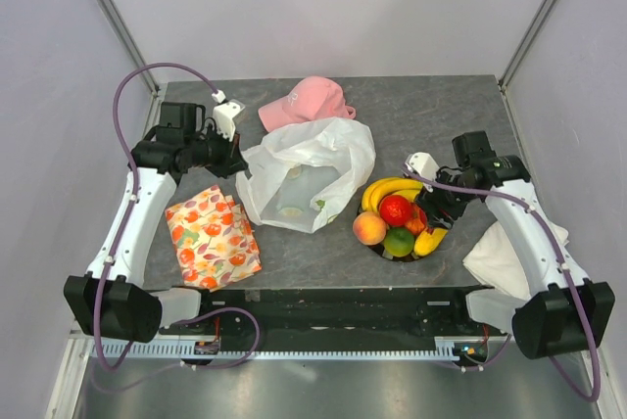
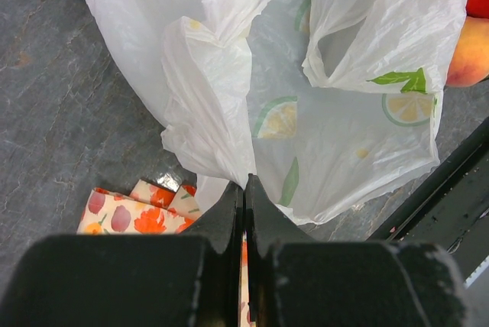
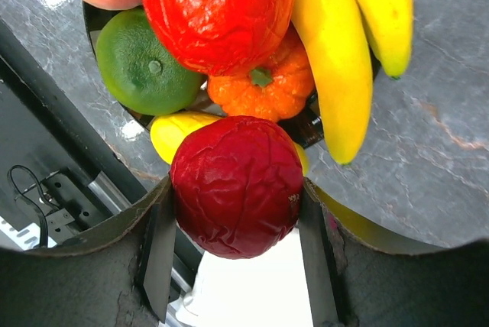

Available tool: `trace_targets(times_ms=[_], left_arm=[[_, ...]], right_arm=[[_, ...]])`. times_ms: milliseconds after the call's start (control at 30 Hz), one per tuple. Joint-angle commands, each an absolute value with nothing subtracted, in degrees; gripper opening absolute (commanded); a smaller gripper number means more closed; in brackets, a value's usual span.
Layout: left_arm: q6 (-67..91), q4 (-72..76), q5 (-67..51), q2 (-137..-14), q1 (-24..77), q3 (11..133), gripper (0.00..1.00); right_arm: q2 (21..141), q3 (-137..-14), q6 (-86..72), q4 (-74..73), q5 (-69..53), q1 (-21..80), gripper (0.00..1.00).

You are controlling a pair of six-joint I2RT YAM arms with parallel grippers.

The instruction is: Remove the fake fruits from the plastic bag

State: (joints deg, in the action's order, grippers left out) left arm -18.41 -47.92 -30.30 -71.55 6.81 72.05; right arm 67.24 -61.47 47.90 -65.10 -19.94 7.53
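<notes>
The white plastic bag [image 1: 309,179] lies crumpled in the middle of the table, its printed lime slices showing in the left wrist view [image 2: 328,113]. My left gripper [image 1: 235,160] is at its left edge, jaws shut on a fold of the bag [image 2: 244,182]. Fake fruits are piled on a dark plate [image 1: 384,254] to the right: bananas [image 1: 392,189], a red fruit [image 1: 396,209], a peach [image 1: 369,229] and a lime [image 1: 398,241]. My right gripper [image 1: 431,213] is at the pile's right side, shut on a dark red round fruit [image 3: 237,186]. I cannot tell whether any fruit is in the bag.
A pink cap [image 1: 306,101] lies behind the bag. An orange-flowered cloth [image 1: 211,235] lies at the front left, under my left gripper. A white cloth [image 1: 505,257] lies at the front right under the right arm. A small orange pumpkin [image 3: 267,86] sits in the pile.
</notes>
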Motion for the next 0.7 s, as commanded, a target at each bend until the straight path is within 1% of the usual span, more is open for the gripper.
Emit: trace_targets(times_ms=[0, 100, 200, 233, 267, 300, 467, 667], left_arm=[[-17.05, -47.46, -30.76, -71.46, 6.59, 74.62, 0.02], [-16.96, -47.37, -31.02, -71.72, 6.59, 74.53, 0.02], [-17.05, -47.37, -31.03, -71.89, 6.59, 74.53, 0.02], [-16.88, -47.37, -31.11, -71.89, 6.59, 74.44, 0.02], [-16.96, -47.37, -31.11, -72.07, 6.59, 74.53, 0.01], [-16.79, -47.37, -31.11, -72.07, 6.59, 74.53, 0.02], [-16.88, -47.29, -31.29, -71.98, 6.59, 74.62, 0.02], [-17.14, -47.2, -31.64, -72.16, 6.59, 74.97, 0.02]], right_arm=[[70.13, -60.47, 49.57, -62.06, -22.5, 7.38, 0.49], [71.1, -60.56, 49.75, -61.44, -23.2, 7.47, 0.51], [71.37, -60.12, 50.62, -60.65, -23.03, 7.64, 0.59], [71.28, -59.68, 50.62, -60.3, -22.85, 7.82, 0.65], [71.37, -59.5, 50.45, -59.16, -22.5, 7.74, 0.83], [71.45, -59.41, 49.93, -58.89, -21.98, 7.73, 0.98], [71.63, -61.87, 49.92, -61.77, -19.96, 7.91, 0.98], [68.21, -69.95, 52.47, -66.71, -20.21, 7.82, 0.98]])
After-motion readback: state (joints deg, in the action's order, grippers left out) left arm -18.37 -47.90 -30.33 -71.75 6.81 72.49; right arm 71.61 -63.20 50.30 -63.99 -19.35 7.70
